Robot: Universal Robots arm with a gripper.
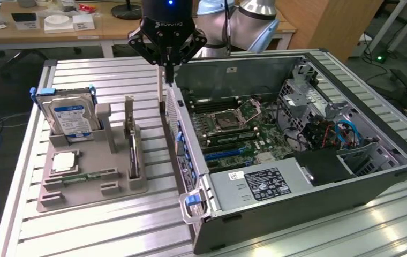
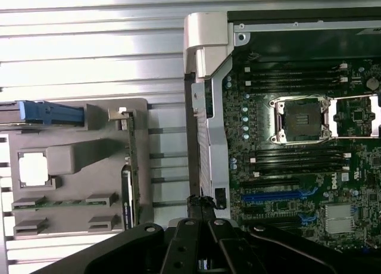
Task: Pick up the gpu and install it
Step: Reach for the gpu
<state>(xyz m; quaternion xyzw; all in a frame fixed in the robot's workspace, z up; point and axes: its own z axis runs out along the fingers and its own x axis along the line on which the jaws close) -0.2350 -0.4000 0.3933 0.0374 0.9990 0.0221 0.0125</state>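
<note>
gpu (image 1: 133,155): stands on edge in a slot of the tray (image 1: 82,190), on the side nearest the case (image 1: 289,202), silvery bracket upright at its far end, well apart from the gripper (image 1: 165,68). tray on the exterior view's left, hard drive (image 1: 71,119) upright at its far end, memory stick (image 1: 83,175) on edge toward its near end. gripper: hangs just above the case's edge nearest the tray, fingers pressed together, touching neither. case open on the exterior view's right, just beside the tray, blue slots (image 1: 224,153) showing on its board.
</note>
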